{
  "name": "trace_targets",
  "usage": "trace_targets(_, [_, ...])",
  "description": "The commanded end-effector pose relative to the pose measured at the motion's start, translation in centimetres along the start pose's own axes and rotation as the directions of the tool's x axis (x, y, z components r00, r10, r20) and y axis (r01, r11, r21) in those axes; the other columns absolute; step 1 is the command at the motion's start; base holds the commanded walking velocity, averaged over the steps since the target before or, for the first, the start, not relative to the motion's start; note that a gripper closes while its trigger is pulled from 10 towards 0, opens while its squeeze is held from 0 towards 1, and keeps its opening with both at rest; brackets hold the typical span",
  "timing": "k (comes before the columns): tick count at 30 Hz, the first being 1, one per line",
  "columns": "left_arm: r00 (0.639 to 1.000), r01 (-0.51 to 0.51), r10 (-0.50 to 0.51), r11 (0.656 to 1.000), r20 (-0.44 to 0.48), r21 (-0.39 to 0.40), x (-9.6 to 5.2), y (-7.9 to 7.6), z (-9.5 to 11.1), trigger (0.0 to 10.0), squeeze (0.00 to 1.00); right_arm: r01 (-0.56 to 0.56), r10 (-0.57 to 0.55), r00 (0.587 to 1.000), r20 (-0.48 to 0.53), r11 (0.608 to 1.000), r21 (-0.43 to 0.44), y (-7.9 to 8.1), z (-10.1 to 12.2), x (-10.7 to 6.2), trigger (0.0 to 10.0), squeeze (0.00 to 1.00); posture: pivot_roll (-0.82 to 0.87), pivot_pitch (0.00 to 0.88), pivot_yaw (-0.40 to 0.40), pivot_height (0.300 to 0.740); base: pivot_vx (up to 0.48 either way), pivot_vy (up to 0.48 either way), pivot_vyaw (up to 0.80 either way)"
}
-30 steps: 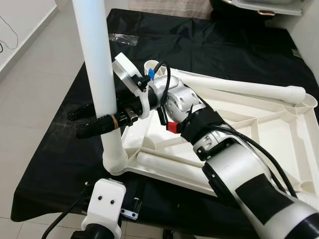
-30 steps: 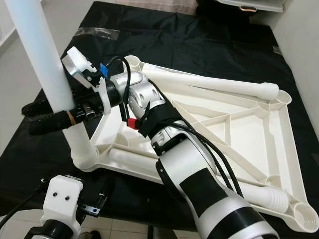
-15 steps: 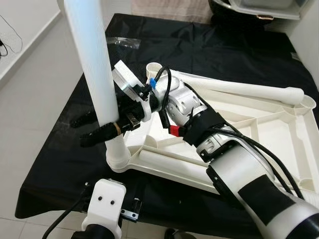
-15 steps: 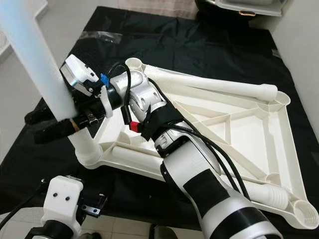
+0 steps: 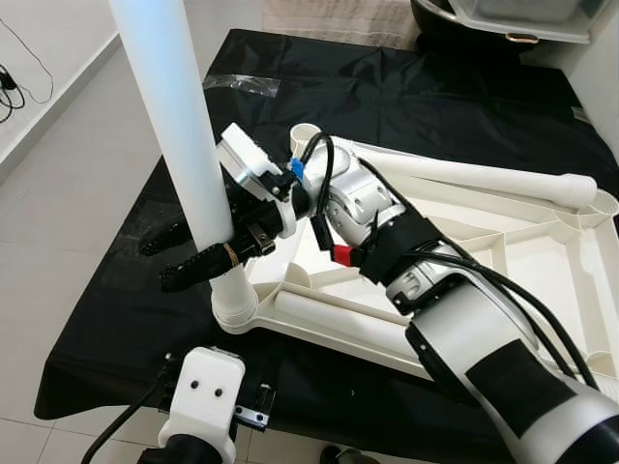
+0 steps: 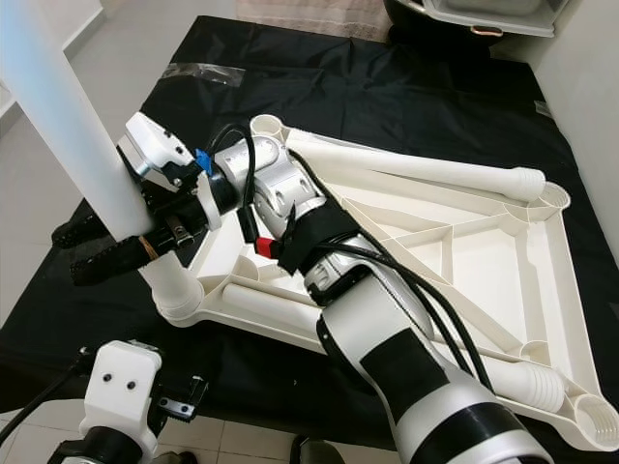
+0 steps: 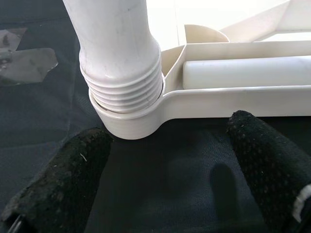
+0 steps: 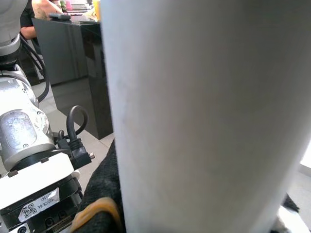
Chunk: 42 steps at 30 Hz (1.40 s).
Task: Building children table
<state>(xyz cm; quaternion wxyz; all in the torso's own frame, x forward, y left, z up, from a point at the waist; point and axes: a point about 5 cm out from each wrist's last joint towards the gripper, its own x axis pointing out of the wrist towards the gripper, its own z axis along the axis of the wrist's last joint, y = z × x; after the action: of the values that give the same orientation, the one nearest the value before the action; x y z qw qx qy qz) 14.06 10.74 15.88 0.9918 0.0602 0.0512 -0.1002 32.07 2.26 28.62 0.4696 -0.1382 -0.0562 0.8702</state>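
right pincer (image 5: 198, 253) pinching upright leg (image 5: 179, 145) to seat it in tabletop (image 5: 503, 261) corner socket (image 7: 129, 124) | threads look partly in, hard to say | left pincer (image 7: 165, 194) spread below, on standby

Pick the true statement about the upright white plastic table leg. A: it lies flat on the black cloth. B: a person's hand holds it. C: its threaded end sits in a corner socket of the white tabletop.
C: the upright white plastic table leg has its ribbed end in the corner socket of the white tabletop, with the right end effector around it.
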Motion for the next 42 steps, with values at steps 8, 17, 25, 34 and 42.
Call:
trace_targets(8, [1.0, 0.01, -0.01, 1.0, -0.006, 0.0, 0.0, -0.1, 0.0, 10.0, 0.0, 0.127, -0.097, 0.986, -0.138, 0.964, 0.232, 2.0, -6.7, -2.5, 10.0, 0.0, 0.09, 0.259, -0.119, 0.74, 0.0, 0.0, 0.0])
trace_targets(17, [1.0, -0.007, 0.007, 1.0, 0.012, 0.022, 0.7, 0.7, 0.0, 10.0, 0.0, 0.201, -0.18, 0.976, -0.121, 0.96, 0.194, 3.0, -6.8, -3.9, 10.0, 0.0, 0.08, 0.264, -0.116, 0.74, 0.0, 0.0, 0.0])
trace_targets(25, [0.999, -0.028, 0.027, 0.998, 0.022, 0.048, 1.1, 1.7, 0.1, 10.0, 0.0, 0.246, -0.228, 0.966, -0.124, 0.956, 0.158, 4.1, -7.0, -3.9, 10.0, 0.0, 0.09, 0.263, -0.109, 0.74, 0.0, 0.0, 0.0])
trace_targets(34, [1.0, -0.02, 0.019, 0.999, 0.025, 0.047, 1.2, 1.6, 0.2, 10.0, 0.0, 0.319, -0.289, 0.94, -0.181, 0.934, 0.164, 4.2, -7.7, -3.5, 10.0, 0.0, 0.08, 0.265, -0.105, 0.74, 0.0, 0.0, 0.0])
trace_targets(42, [1.0, -0.016, 0.015, 0.999, 0.026, 0.042, 1.3, 1.5, 0.2, 10.0, 0.0, 0.315, -0.278, 0.936, -0.214, 0.935, 0.164, 4.1, -7.7, -2.5, 10.0, 0.0, 0.08, 0.267, -0.11, 0.74, 0.0, 0.0, 0.0])
